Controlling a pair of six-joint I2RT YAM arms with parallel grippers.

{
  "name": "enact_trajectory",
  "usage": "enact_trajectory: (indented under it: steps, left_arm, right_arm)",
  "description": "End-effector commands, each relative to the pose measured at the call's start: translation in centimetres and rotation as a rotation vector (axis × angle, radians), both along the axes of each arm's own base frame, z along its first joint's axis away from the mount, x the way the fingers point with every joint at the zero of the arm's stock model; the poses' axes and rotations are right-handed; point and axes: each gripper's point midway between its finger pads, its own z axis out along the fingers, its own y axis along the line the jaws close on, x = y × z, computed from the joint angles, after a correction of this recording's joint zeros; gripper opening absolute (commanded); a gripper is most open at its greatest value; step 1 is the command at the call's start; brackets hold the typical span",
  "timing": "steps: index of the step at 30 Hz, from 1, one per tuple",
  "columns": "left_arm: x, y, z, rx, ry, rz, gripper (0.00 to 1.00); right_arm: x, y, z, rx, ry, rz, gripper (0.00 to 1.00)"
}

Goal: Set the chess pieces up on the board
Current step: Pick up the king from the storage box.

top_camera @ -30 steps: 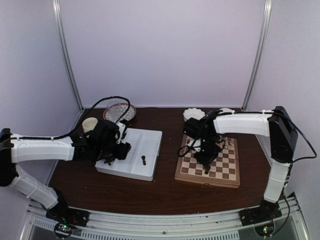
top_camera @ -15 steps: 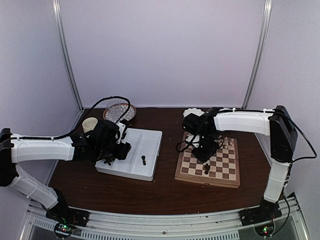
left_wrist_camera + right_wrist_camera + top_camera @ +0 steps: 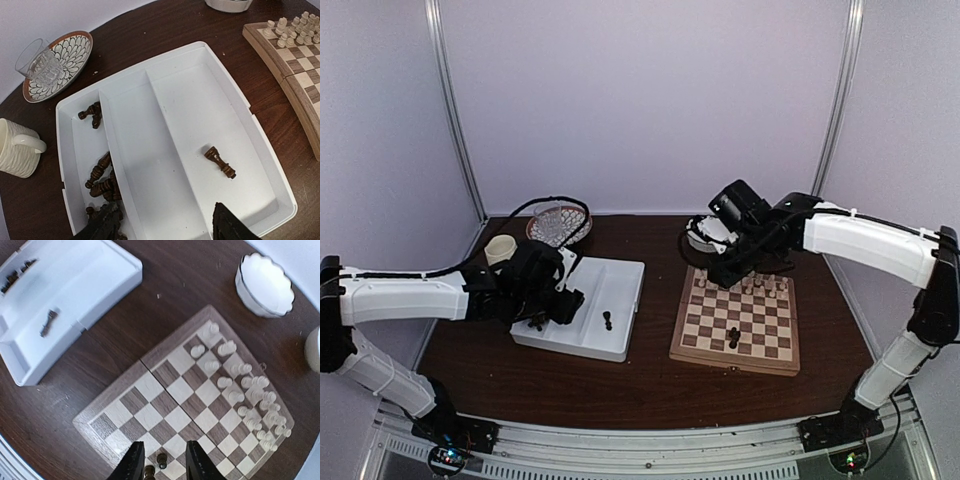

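The right gripper [image 3: 163, 454], at the bottom edge of its wrist view, had its fingers a little apart with nothing between them, hanging above the board [image 3: 107, 405]. Directly under the gap, near the board's lower edge, sat what looked like two dark chess pieces [image 3: 161, 459], close together. The pale chessmen [image 3: 250, 400] filled the rows toward the lower right.

The left gripper [image 3: 167, 212] was spread wide and empty over the white tray [image 3: 150, 65]. One finger was beside the heap of dark pieces [image 3: 102, 182] in the left compartment. A single piece [image 3: 220, 161] lay on its side in the right one.

Likely risks: a low sweep by the right arm could topple the two pieces on the board. Closing on the heap could catch several at once or wedge a finger against the divider.
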Motion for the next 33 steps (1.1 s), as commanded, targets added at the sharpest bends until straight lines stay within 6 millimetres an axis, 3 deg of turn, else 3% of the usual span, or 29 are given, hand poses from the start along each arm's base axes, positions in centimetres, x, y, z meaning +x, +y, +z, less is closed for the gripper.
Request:
enact_trajectory:
  steps: [1,8,15,18,21,33]
  left_arm:
    - [-0.1,-1.7,0.6,0.001,0.021,-0.053,0.63]
    - [0.2,-3.7,-2.5,0.031,0.151,-0.059,0.6]
    - [0.5,-4.8,-5.0,0.04,0.23,-0.037,0.63]
    - [0.5,-5.9,-6.2,0.042,0.302,-0.034,0.58]
    - [0.9,-7.0,-6.8,0.042,0.358,-0.016,0.47]
    - [1.0,-7.3,-8.8,0.058,0.413,0.029,0.48]
  right_arm:
    - [1.2,2.1,3.9,0.204,-0.182,0.009,0.32]
    - [2.1,2.8,2.4,0.342,-0.274,-0.043,0.34]
    - [2.5,2.0,1.6,0.318,-0.333,-0.063,0.34]
    - [2.4,2.1,1.9,0.331,-0.348,-0.06,0.34]
    - [2.2,2.1,2.0,0.334,-0.365,-0.057,0.34]
    - [2.1,2.1,2.0,0.332,-0.377,-0.052,0.34]
